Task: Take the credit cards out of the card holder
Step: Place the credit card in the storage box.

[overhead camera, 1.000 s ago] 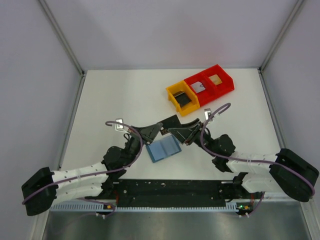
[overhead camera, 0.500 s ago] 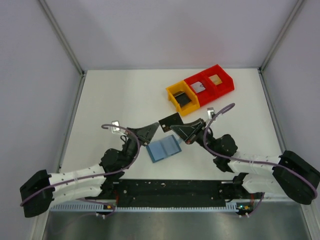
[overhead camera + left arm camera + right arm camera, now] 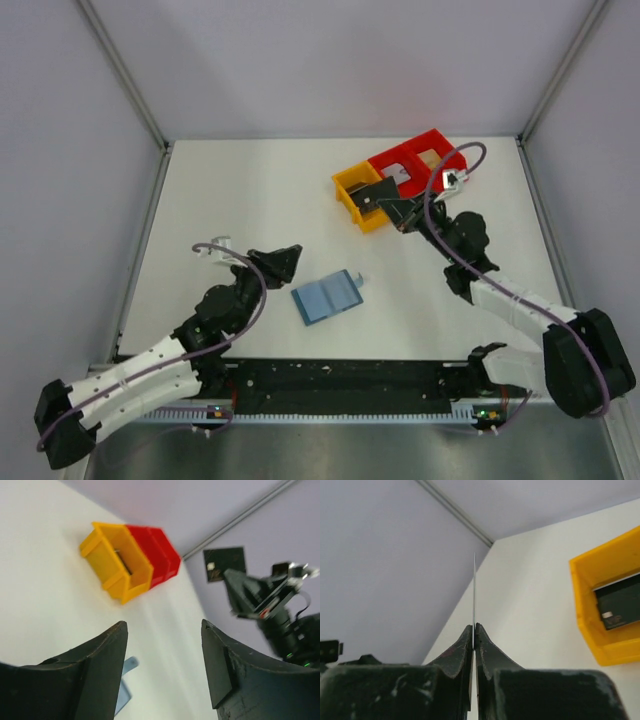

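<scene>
- From the top view you see the card holder (image 3: 326, 298) lying flat on the table (image 3: 240, 190), between your two arms and near the front.
- Your right claw (image 3: 384, 197) is up over the yellow bin (image 3: 346, 186), well apart from the holder.
- Your right wrist view shows what the top view hides. The fingers (image 3: 455, 655) are pressed together on a dark card (image 3: 474, 590), which you see only as a thin edge. A second dark card (image 3: 620, 602) lies inside the yellow bin.
- Your left wrist view shows the flat face of the held card, a dark square up in the air to the right of the red bins (image 3: 162, 555).
- Your left claw (image 3: 164, 626) is apart and holds nothing. A blue corner of the holder peeks out below it.
- A second ago both claws were at the card, up in the air and the left one was closed. Now the right one has carried the card over to the bins. The left one has backed away and opened. The holder has stayed where it was.
</scene>
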